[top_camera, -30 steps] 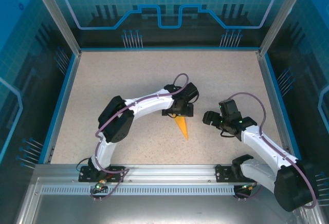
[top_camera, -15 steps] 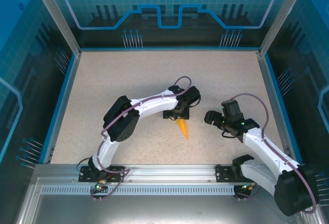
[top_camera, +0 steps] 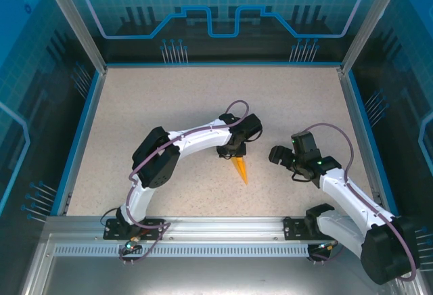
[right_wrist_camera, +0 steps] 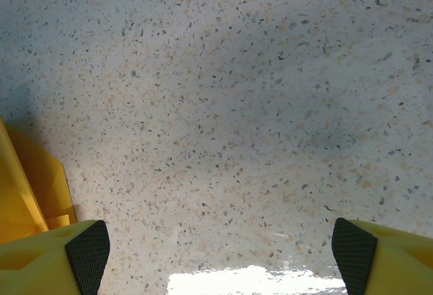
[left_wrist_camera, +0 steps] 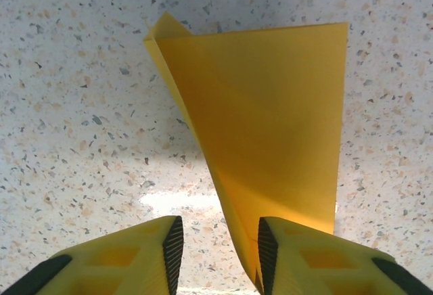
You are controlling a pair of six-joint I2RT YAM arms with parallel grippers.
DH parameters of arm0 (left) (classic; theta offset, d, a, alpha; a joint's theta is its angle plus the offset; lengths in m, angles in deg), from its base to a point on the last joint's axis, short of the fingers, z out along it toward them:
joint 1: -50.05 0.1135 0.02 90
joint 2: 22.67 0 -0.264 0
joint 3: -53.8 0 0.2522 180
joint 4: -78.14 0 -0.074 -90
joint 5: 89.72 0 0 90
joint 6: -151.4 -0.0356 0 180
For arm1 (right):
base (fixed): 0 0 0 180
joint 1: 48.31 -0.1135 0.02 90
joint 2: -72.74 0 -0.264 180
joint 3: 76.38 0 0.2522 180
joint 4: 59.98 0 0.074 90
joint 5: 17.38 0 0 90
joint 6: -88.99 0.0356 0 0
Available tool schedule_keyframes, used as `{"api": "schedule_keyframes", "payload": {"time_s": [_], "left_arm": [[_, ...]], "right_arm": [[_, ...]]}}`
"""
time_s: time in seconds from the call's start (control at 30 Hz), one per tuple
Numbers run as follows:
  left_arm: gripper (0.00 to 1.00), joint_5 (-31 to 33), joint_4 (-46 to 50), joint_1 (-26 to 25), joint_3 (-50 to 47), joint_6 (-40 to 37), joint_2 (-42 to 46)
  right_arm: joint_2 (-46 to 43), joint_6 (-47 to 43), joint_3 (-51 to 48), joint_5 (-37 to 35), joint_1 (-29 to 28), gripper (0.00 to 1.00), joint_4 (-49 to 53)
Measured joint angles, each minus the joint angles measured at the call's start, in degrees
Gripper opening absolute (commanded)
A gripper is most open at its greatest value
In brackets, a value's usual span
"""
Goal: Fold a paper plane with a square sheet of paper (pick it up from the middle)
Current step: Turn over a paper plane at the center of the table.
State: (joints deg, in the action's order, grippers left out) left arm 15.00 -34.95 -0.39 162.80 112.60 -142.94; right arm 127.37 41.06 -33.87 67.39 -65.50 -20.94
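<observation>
While the left gripper (left_wrist_camera: 218, 239) is straddling the paper plane (left_wrist_camera: 270, 119), jaws narrow,
the right gripper (right_wrist_camera: 220, 249) is hovering nearby, wide open.

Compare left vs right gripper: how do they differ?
Left gripper jaws narrow; right gripper jaws wide. Left gripper straddles the raised fold of the paper plane, a gap showing beside it; right gripper has bare table between its fingers. Shared: yellow fingers with black pads, both facing the table.

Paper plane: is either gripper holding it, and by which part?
Not clamped yet, it seems. The left gripper straddles the raised fold of the paper plane; the paper lies against one finger, a gap beside the other. The right gripper is open, empty.
</observation>
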Motion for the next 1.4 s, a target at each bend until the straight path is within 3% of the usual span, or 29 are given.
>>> {"api": "schedule_keyframes", "payload": {"time_s": [0.1, 0.23, 0.43, 0.7, 1.03, 1.3, 1.4], "left_arm": [[0.09, 0.0, -0.7, 0.0, -0.2, 0.4, 0.0], [0.01, -0.2, -3.5, 0.2, -2.5, -1.1, 1.7], [0.0, -3.1, -10.0, 1.7, -8.2, -6.5, 11.6], [0.0, -17.8, -28.1, 9.2, -20.8, -12.8, 24.6], [0.0, -34.9, -50.6, 14.4, -34.1, -9.2, 19.4], [0.0, -38.8, -61.7, 14.9, -40.3, -5.7, 16.2], [0.0, -39.1, -63.3, 15.0, -41.7, -4.7, 15.7]], "right_arm": [[0.0, 0.0, 0.0, 0.6, 0.0, 0.89, 0.0], [0.0, 0.0, 0.0, 2.0, 0.0, 0.89, -0.5], [0.0, 0.0, 0.0, 5.6, 0.0, 0.89, -2.8], [-0.9, 1.1, 0.0, 10.8, 0.0, 0.88, -6.8], [-1.4, 1.7, -1.5, 17.9, -2.2, 0.81, -15.6], [10.2, 2.1, 1.8, 17.0, -11.9, 0.57, -19.1], [15.8, 2.1, 4.8, 15.8, -14.5, 0.55, -19.8]]}}
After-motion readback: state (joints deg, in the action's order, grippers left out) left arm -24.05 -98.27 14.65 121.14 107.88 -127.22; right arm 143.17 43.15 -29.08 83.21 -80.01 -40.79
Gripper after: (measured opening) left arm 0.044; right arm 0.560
